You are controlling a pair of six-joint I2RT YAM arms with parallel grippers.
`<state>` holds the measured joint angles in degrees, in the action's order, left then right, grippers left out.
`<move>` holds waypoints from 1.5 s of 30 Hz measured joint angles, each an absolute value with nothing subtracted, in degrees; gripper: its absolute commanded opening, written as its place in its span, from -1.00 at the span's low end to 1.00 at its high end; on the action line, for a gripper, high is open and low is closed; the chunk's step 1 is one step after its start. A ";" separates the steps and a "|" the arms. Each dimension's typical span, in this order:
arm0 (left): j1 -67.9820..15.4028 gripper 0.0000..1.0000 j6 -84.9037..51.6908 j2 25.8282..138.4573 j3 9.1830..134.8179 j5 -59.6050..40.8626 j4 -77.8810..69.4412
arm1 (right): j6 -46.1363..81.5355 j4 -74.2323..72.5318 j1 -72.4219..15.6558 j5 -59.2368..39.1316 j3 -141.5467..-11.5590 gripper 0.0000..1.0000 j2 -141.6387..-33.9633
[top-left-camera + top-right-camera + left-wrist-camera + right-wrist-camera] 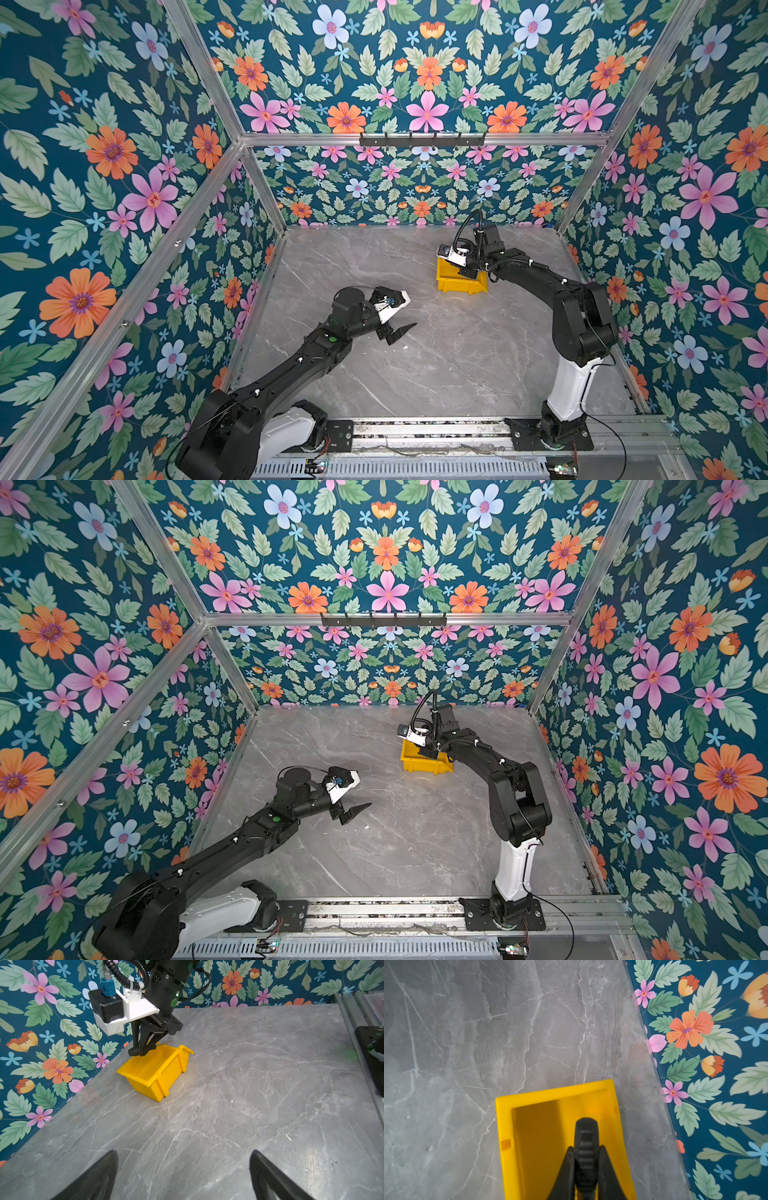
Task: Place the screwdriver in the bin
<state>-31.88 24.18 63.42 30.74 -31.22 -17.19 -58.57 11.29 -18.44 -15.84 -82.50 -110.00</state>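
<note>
Slim screwdriver [586, 1132], black ribbed handle, thin silver shaft, pinched in right gripper [586, 1150], hanging over open yellow bin [550, 1093]. Left gripper [183, 1153] spread wide, holding nothing, well apart over table [249, 1084].

The bin [164, 1076] is bright yellow. The tabletop [457, 365] is grey marble with pale veins. The walls [104, 174] carry teal wallpaper patterned with pink, orange and pale blue flowers among green leaves. The screwdriver [586, 1147] handle is black.
</note>
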 measured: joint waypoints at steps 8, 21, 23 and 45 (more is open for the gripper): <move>-31.88 0.99 23.22 60.71 28.95 -28.34 -17.08 | -57.14 9.06 -18.39 -17.39 -82.72 -1.00 -114.08; -31.88 0.99 22.24 59.66 27.99 -26.81 -16.99 | -54.37 5.89 -16.78 -19.29 -83.02 -1.00 -117.80; -31.88 0.99 21.96 59.64 27.90 -26.65 -16.91 | -54.17 5.72 -16.62 -19.46 -83.20 -0.99 -118.02; -31.07 1.00 13.23 61.43 26.76 -17.82 -21.02 | -48.16 -2.90 -15.97 -19.25 -72.79 0.80 -102.26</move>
